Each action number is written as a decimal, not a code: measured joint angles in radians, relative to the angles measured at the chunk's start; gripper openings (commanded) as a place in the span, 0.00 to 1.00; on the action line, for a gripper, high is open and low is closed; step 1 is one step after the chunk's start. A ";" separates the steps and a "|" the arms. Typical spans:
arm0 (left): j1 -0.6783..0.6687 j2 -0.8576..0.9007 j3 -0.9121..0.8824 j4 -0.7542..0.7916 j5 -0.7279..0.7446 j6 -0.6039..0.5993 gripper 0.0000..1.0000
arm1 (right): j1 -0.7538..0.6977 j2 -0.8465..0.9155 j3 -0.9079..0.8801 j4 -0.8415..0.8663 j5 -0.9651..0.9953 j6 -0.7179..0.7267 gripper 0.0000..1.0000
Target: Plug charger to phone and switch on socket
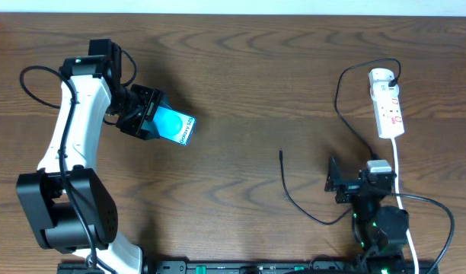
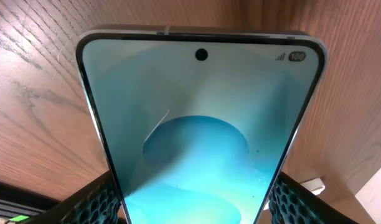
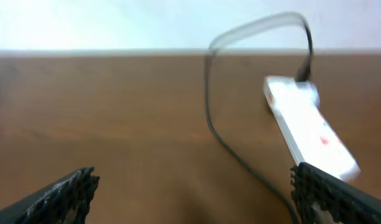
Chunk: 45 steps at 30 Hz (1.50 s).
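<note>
Right claw (image 3: 193,199), nearest the front edge: fingers wide apart, nothing between them, bare wooden surface (image 1: 256,68) beneath. Only the overhead view shows the charger cable's connector tip (image 1: 282,153), lying loose to this claw's left and apart from it.

Further back on the left, the left claw (image 1: 151,114) is clamped on one end of the phone (image 1: 176,125), teal screen up. The overhead shows the white band at the phone's free end; the wrist view instead shows the punch-hole camera. The phone is lifted.

Farthest right is the power strip (image 1: 388,103), with the cable (image 1: 294,199) plugged in at its round end. It is blurred in the right wrist view.
</note>
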 measured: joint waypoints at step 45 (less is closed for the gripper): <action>0.000 0.001 0.000 0.003 -0.011 -0.008 0.07 | 0.123 1.668 1.243 -0.141 -1.033 0.763 0.99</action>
